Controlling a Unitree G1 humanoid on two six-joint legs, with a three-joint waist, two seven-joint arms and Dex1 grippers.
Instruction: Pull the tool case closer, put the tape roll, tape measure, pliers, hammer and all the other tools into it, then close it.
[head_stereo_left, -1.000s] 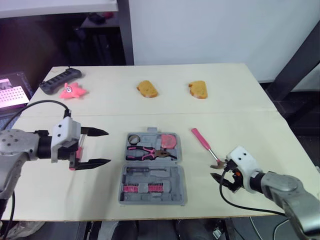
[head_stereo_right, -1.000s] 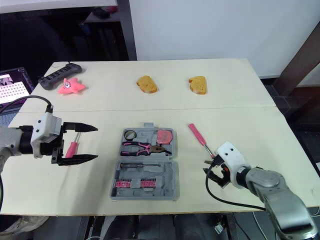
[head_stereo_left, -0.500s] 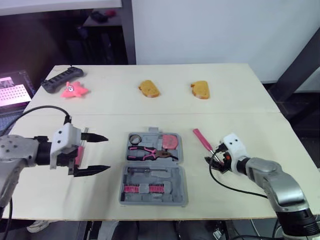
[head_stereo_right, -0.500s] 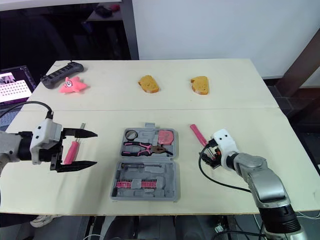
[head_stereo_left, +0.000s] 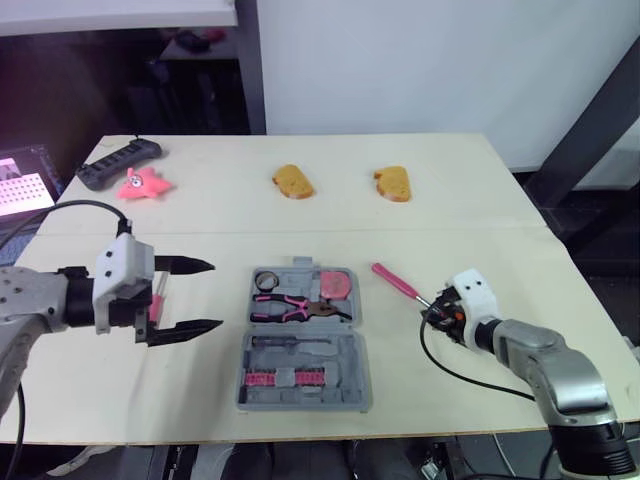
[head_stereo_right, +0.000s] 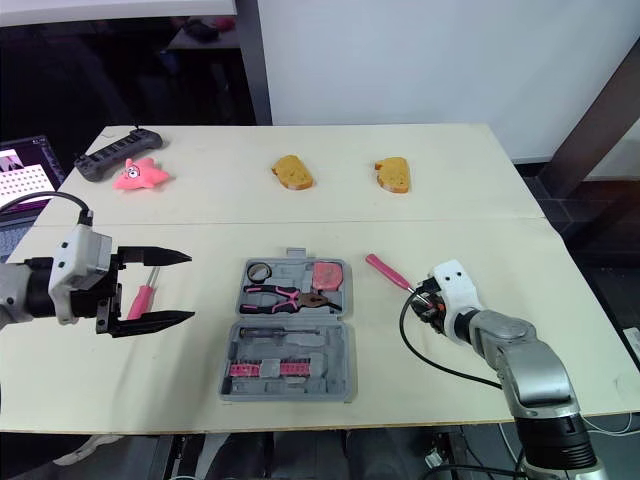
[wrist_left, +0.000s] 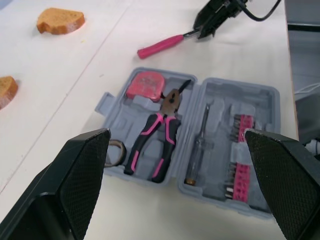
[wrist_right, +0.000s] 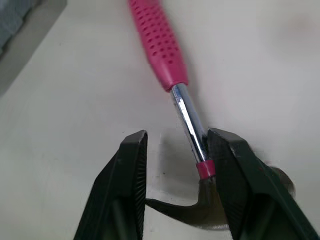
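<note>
Right now the pale wooden desk (head_stereo_left: 450, 200) stands before a white wall (head_stereo_left: 420, 60), with darker room space off to the far left. At its far edge lie a black power strip (head_stereo_left: 118, 163), a pink star toy (head_stereo_left: 146, 183) and two pieces of bread (head_stereo_left: 293, 181) (head_stereo_left: 393, 183). Near the middle, the grey tool case (head_stereo_left: 350, 365) lies open and flat. Its far half holds the tape roll (head_stereo_left: 266, 279), the pliers (head_stereo_left: 290, 306) and the pink tape measure (head_stereo_left: 337, 284). Its near half holds a screwdriver (head_stereo_left: 290, 342) and a row of pink bits (head_stereo_left: 285, 378). The hammer (head_stereo_left: 395, 281) lies on the desk just right of the case, its long axis slanting from the pink grip at far left to the head at near right. The right gripper (wrist_right: 175, 140) is narrowly open and straddles the steel shaft just above the head; one finger looks to touch it, the other stands apart. Left of the case, the left gripper (head_stereo_left: 213, 295) hangs wide apart and holds nothing, fingers pointing toward the case. A small pink-handled tool (head_stereo_right: 140, 298) lies on the desk by its fingers.
</note>
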